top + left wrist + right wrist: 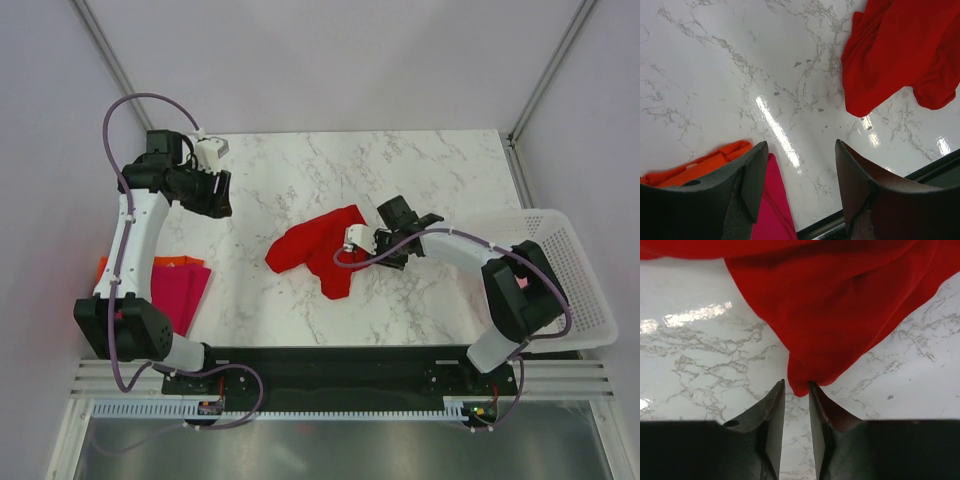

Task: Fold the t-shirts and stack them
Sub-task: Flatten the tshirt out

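A bright red t-shirt (315, 250) lies crumpled in the middle of the marble table; it also shows in the left wrist view (900, 55) and the right wrist view (840, 305). My right gripper (372, 240) is at the shirt's right edge. In its wrist view the gripper (796, 384) has its jaws a narrow gap apart, with a corner of the red cloth at the fingertips and not clamped. My left gripper (215, 195) hovers at the back left, partly open and empty (800, 145). A folded magenta shirt (180, 290) lies on an orange shirt (170, 262) at the left edge.
A white perforated basket (575, 280) stands at the right edge beside the right arm. The magenta shirt (772, 215) and the orange shirt (705, 162) show below the left fingers. The table's front edge has a black rail (340, 360).
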You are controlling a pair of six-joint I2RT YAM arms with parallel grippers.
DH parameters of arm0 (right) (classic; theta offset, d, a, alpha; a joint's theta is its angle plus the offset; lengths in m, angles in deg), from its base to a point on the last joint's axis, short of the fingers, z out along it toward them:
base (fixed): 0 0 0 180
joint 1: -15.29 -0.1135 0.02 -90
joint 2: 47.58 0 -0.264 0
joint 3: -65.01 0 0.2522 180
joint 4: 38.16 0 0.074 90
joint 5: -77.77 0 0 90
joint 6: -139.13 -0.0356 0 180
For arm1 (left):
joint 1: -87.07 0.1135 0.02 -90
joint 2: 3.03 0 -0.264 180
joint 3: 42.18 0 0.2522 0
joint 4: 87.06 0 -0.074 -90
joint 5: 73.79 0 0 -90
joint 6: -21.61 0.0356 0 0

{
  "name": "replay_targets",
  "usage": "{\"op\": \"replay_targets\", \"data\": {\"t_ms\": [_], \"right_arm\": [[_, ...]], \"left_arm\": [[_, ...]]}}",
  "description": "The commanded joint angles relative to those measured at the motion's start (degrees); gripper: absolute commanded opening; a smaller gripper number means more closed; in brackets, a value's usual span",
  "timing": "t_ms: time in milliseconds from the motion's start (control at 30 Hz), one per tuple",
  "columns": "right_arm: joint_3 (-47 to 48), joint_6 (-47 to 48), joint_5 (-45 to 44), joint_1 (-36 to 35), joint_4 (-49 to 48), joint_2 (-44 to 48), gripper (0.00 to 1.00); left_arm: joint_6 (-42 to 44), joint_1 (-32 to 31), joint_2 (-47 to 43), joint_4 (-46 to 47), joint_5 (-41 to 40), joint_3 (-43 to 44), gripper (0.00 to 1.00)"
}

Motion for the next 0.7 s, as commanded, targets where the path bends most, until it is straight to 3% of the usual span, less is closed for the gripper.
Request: {"op": "replay_targets", "data": {"t_ms": [0,100,133,333,433,667], "right_arm": [[3.8,-1.4,4.0,0.1,-2.2,-2.5,0.29],[8.6,-2.7,5.0,0.2,0.5,-2.8,0.03],[9.6,-2.8,5.1,0.1,0.9,-0.7,0.0],[23.4,-0.8,6.5,-0.4,5.9,12.2,0.0],[31.2,-0.1,5.5,-0.6,7.6,14.3,0.0],[38.0,1.1,-7.1,-0.4,0.0,9.4,0.0]], "left_arm": [[2.2,-0.1,-0.3,-0.4,1.4,-0.6,0.63],[2.1,-0.2,0.3,-0.4,2.1,-0.2,0.63],[2.1,-0.2,0.3,-0.4,2.3,0.0,0.63],[1.9,-0.2,1.4,0.1,3.2,1.2,0.63],[1.8,-0.1,2.2,1.0,3.5,1.6,0.62],[1.0,-0.1,4.1,1.9,4.3,4.9,0.62]]}}
